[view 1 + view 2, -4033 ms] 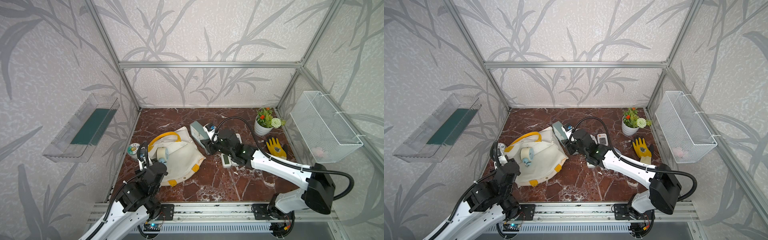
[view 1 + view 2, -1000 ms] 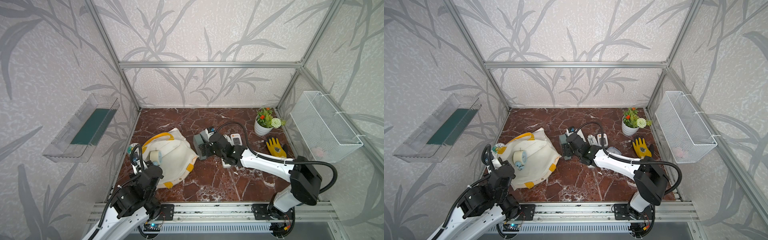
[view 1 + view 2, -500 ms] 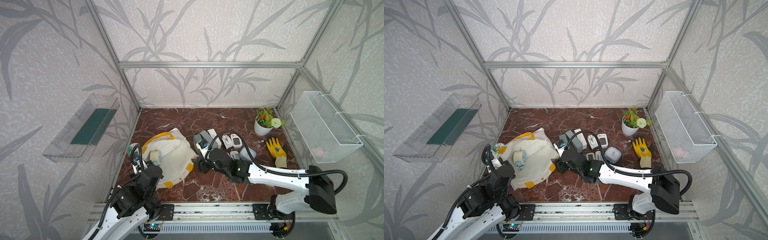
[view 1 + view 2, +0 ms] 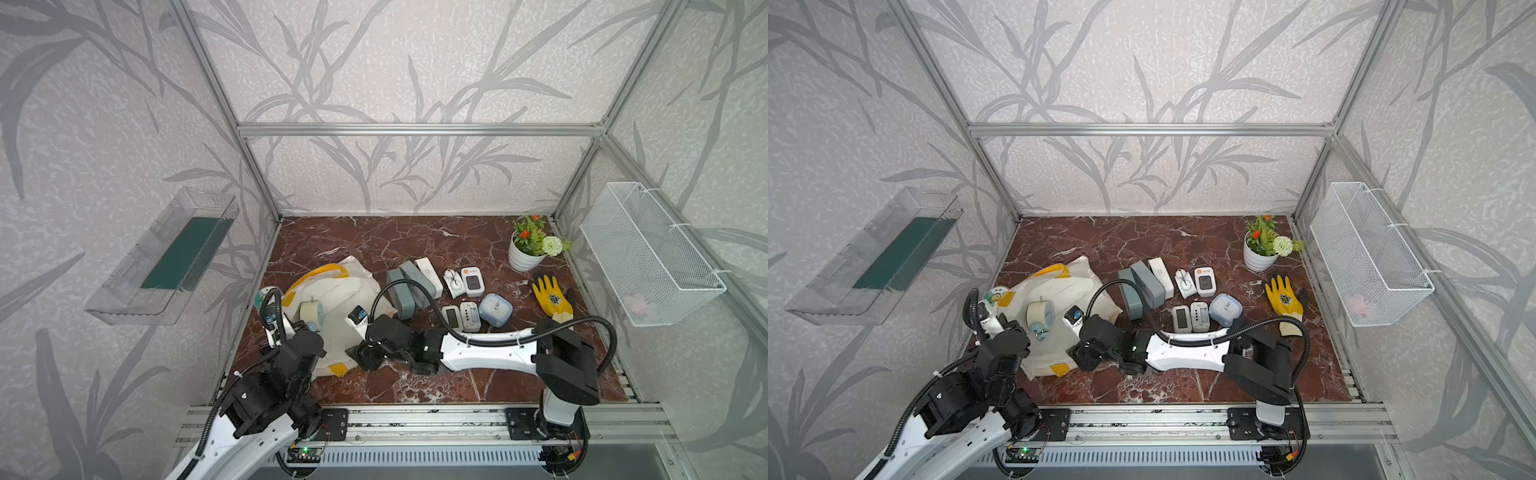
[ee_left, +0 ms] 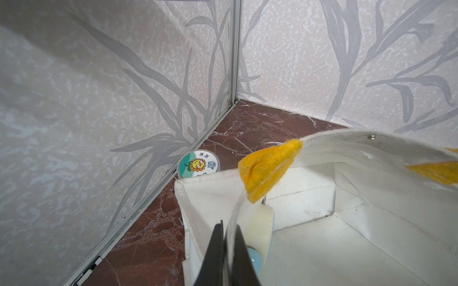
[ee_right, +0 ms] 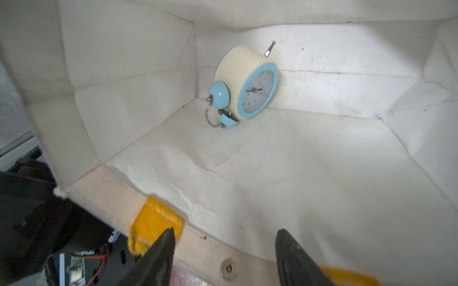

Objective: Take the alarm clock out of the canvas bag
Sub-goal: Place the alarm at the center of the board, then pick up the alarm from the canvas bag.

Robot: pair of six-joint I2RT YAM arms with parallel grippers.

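Marble tabletop [image 4: 415,241] is filling the floor of the cell, and the canvas bag [image 4: 357,291] is lying toward its 8 o'clock side with the mouth open. I am pinching the bag's rim with the left gripper [image 5: 228,226]; its jaws are pressed together on the cloth, close to a yellow handle end [image 5: 267,170], and that is propping the mouth up.

The alarm clock [image 6: 247,81] is sitting deep inside the bag. It has a cream body with a blue bezel and blue bells, and it is tipped on its side against the inner wall. In both top views it is showing through the opening, at roughly 10 o'clock from my right wrist.

The right gripper [image 6: 224,234] is hovering just at the bag's rim, jaws spread apart and empty.

I judge that I am in the reach-in step, with the clock not yet touched. The next move is calling for the right arm to push deeper, with the jaws straddling the clock's round body rather than the thin wire handle. After closing, I should be drawing it out without snagging the rim that the left side is holding.
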